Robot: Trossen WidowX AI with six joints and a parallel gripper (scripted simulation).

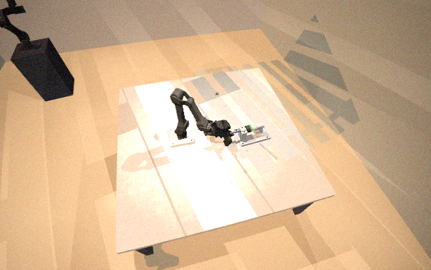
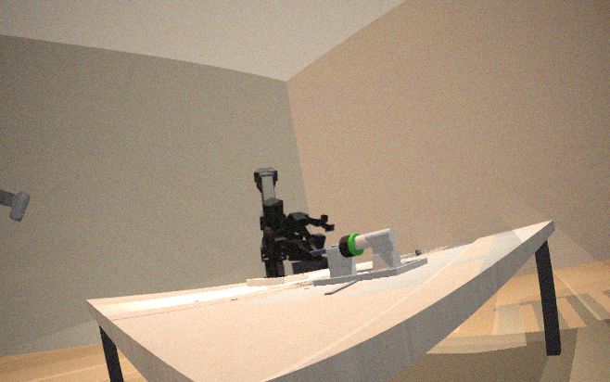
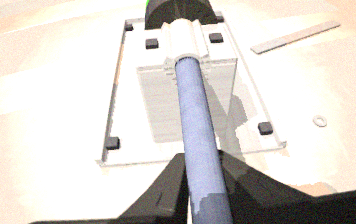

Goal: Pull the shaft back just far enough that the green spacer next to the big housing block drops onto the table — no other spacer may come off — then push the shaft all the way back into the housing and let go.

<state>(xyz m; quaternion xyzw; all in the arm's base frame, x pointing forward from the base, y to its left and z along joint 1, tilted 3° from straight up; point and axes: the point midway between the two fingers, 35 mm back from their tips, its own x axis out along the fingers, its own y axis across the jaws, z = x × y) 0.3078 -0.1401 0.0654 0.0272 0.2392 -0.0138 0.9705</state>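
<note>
"At six o'clock in the wrist view, what has the end effector (image 1: 232,132) (image 2: 315,252) (image 3: 198,159) got?"

"The shaft (image 1: 237,131) (image 2: 320,251) (image 3: 196,112), pinched between its fingers. The grip takes the exposed end, apparently so that one straight line serves both pull and push."

"And toward twelve o'clock?"

"The shaft enters the near support block (image 2: 342,265) (image 3: 157,95), which appears to guide it. Beyond stands a black spacer (image 2: 343,247) (image 3: 175,11), with the green spacer (image 1: 251,128) (image 2: 351,243) (image 3: 147,4) just behind, upright and off the table (image 1: 147,196) (image 2: 232,334) (image 3: 45,120), presumably borne by the shaft."

"Farthest along?"

"The housing block (image 1: 260,126) (image 2: 387,242), at three o'clock from the green spacer in the exterior view. Its place at the far end likely makes green first to drop."

"The job now?"

"Judging by the stack, a short, level retreat toward six o'clock. Too much travel could free the black spacer; the return push and release remain."
</note>
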